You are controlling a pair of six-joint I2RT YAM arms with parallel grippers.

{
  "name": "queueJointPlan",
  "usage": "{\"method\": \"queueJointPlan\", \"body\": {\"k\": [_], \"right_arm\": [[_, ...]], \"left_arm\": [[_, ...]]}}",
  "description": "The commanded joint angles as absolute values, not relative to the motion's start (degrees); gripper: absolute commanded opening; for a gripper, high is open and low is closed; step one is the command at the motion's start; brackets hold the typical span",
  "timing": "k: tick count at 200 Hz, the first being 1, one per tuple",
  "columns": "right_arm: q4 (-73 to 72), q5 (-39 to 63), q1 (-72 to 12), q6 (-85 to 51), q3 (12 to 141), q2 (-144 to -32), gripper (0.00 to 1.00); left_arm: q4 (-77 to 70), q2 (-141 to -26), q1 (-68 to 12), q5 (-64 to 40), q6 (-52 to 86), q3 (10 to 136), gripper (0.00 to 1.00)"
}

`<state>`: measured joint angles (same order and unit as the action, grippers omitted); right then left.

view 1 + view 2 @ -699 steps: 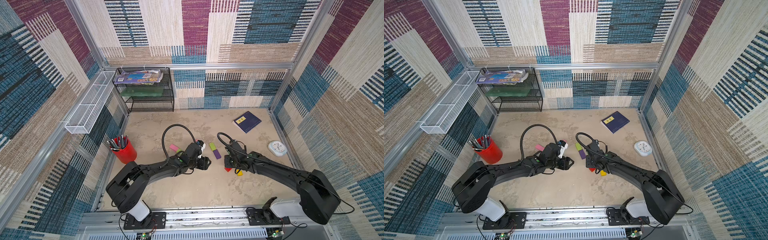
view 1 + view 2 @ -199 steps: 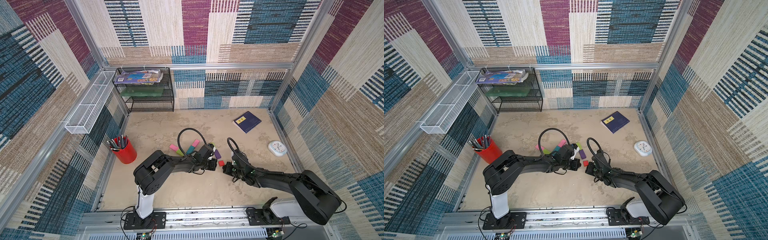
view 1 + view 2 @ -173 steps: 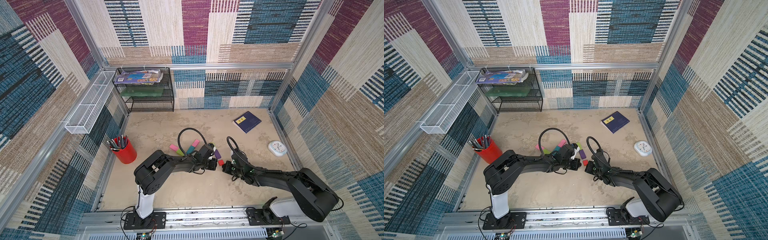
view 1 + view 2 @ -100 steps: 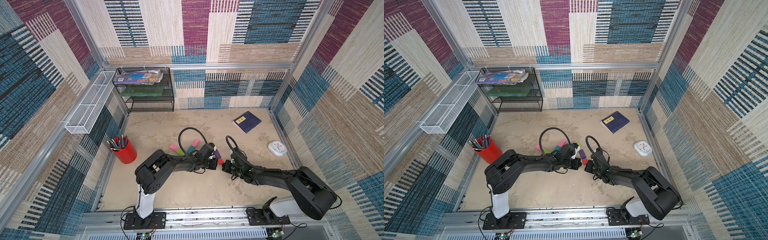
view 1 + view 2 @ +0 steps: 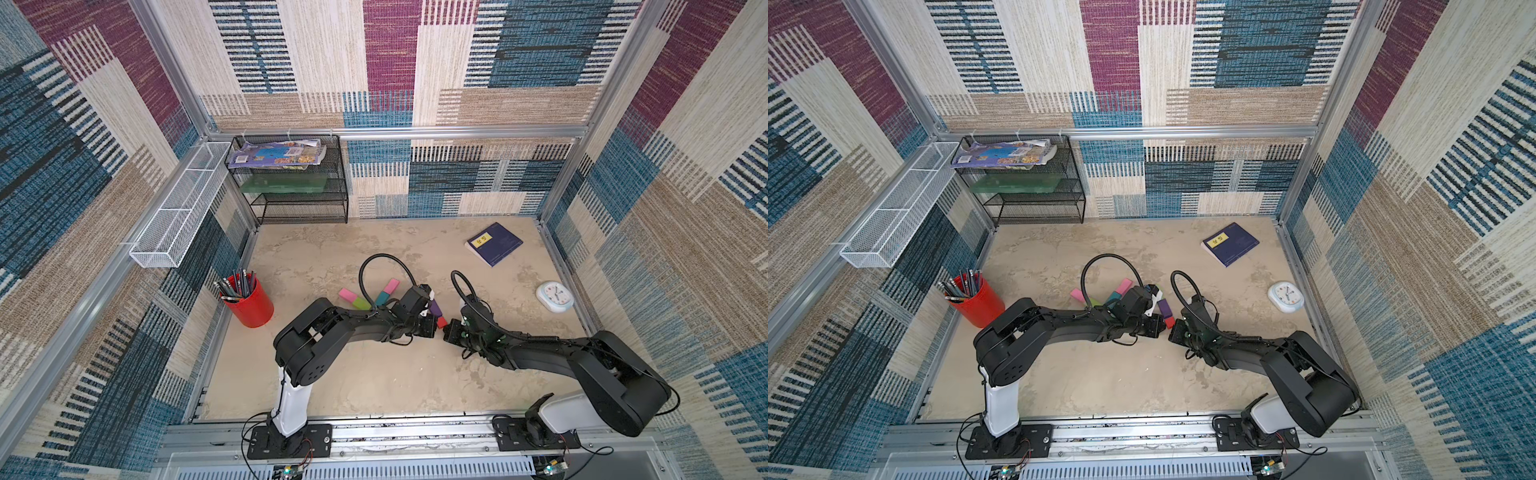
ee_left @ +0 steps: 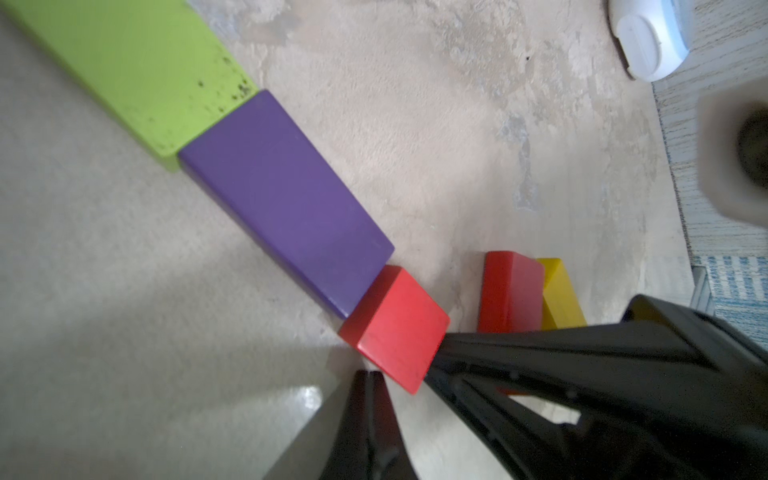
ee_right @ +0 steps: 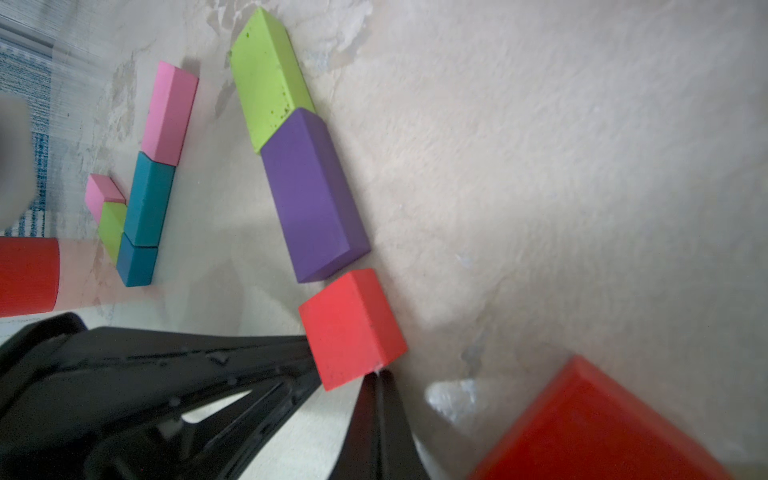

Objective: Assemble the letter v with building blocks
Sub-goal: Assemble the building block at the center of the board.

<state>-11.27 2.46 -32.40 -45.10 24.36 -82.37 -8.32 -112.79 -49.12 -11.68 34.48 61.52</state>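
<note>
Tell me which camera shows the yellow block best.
Left wrist: the yellow block lies against a red block, one end hidden. The right wrist view misses it; neither top view shows it, probably under the right arm.

Twin overhead views (nearly equal) — close wrist cameras, both on red cube (image 6: 395, 328)

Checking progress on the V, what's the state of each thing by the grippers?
left gripper: shut, tips at the small red block
right gripper: shut, tips at the same block
small red block: lying skewed at the purple block's end
purple block: flat, butted against the green block
</note>
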Motion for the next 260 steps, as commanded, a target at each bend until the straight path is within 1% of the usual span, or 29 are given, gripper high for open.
{"method": "queueJointPlan", "body": {"k": [1,63,173,260], "right_arm": [[-8.06,1.47,-32.17,-44.41,24.16,-83.04,0.00],[-8.71,2.19,-31.99,-44.40,24.52,-84.53,0.00],[-7.30,1.86,-31.40,-44.23,24.29,-82.97,0.00],[-8.55,2.69,-31.28,-44.30,24.35,-84.29,0.00]], "left_arm": [[-4.15,-112.68,-49.00,-9.03,35.33,61.03,0.00],[-3.96,-112.41,-49.02,-8.90,35.09,60.97,0.00],[-3.25,-113.25,-48.96,-8.89,34.87,61.99,0.00],[-2.22,-113.56,-48.87,-7.48,34.59,62.98,0.00]]}}
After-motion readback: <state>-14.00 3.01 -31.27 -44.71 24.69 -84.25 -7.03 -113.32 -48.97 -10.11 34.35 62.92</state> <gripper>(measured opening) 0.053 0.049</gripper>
